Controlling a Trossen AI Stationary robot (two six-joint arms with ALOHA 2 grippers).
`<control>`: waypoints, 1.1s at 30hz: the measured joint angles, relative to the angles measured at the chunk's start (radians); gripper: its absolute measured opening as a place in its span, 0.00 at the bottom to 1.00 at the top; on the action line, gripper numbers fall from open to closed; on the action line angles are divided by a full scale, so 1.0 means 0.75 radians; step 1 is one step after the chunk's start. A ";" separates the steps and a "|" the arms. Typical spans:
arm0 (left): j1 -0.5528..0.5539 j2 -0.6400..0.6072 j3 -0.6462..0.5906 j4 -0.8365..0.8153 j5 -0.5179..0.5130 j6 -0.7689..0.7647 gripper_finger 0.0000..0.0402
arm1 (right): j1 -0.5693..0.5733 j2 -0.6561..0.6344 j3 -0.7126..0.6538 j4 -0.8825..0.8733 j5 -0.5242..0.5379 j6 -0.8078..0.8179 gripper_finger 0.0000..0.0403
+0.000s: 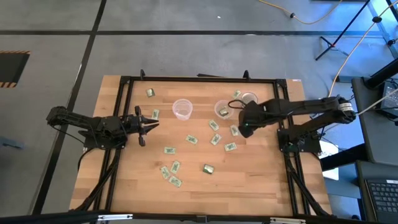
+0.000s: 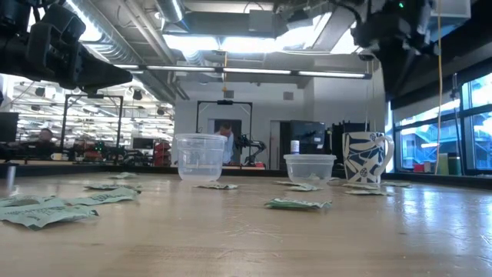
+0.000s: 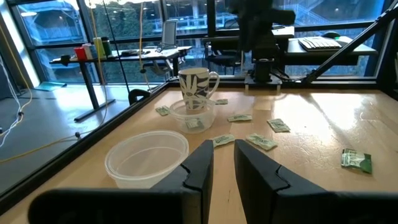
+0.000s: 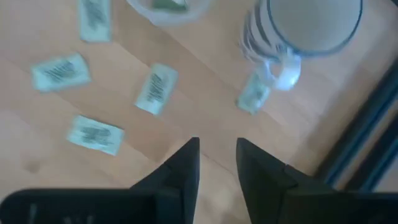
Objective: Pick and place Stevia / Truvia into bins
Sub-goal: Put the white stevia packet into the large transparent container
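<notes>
Sachets [image 1: 191,140] lie scattered across the wooden table [image 1: 261,180], and we judge the work to be between picks: our right gripper [image 1: 245,126] hangs above the table beside the cup [image 1: 222,109] that already holds a sachet, its fingers [image 4: 186,163] parted with nothing between them. Our left gripper [image 1: 149,121] waits at the left side, near the empty cup [image 1: 182,109], its fingers [image 3: 200,167] a narrow gap apart and holding nothing.

For the next pick, we think the right gripper must drop over one of the sachets just beside it, such as the one at [image 1: 234,130], line its fingers across the flat packet, close, and carry it to a cup.

We count two clear plastic cups and one patterned mug [image 1: 249,99] at the back right. Loose on the table we count about fourteen sachets, with one more inside the right cup; the exact number near the mug is hard to tell.
</notes>
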 joint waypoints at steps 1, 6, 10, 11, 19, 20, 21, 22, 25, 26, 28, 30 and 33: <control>-0.001 0.000 0.000 -0.001 0.000 0.000 0.15 | 0.005 0.000 -0.031 0.000 0.001 0.009 0.27; 0.000 0.000 0.000 -0.005 0.001 0.000 0.15 | 0.008 0.000 -0.227 0.029 0.001 0.093 0.27; 0.000 0.000 0.000 -0.005 0.001 0.000 0.15 | 0.004 0.000 -0.375 0.100 0.000 0.170 0.27; -0.001 0.000 0.000 -0.005 0.001 0.000 0.15 | 0.004 0.000 -0.409 0.122 0.000 0.182 0.27; 0.000 0.000 0.000 -0.005 0.001 0.000 0.15 | -0.005 -0.001 -0.591 0.342 0.063 0.239 0.27; -0.001 0.000 0.000 -0.005 0.001 0.000 0.15 | -0.012 -0.001 -0.607 0.376 0.072 0.238 0.27; -0.001 0.000 0.000 -0.005 0.001 0.000 0.15 | -0.021 -0.002 -0.623 0.406 0.079 0.237 0.27; 0.000 0.000 0.000 -0.005 0.001 0.000 0.15 | -0.032 -0.003 -0.639 0.430 0.085 0.237 0.27; 0.000 0.000 0.000 -0.005 0.001 0.000 0.15 | -0.072 -0.003 -0.678 0.490 0.115 0.231 0.27; 0.000 0.000 0.000 -0.005 0.001 -0.001 0.15 | -0.085 -0.003 -0.690 0.504 0.126 0.231 0.27; 0.000 0.000 0.000 -0.005 0.001 -0.001 0.15 | -0.112 -0.003 -0.716 0.526 0.158 0.230 0.27; 0.000 0.000 0.000 -0.005 0.001 -0.001 0.15 | -0.133 -0.003 -0.734 0.562 0.178 0.226 0.27; 0.000 0.000 0.000 -0.005 0.001 -0.001 0.15 | -0.150 -0.003 -0.765 0.655 0.196 0.176 0.27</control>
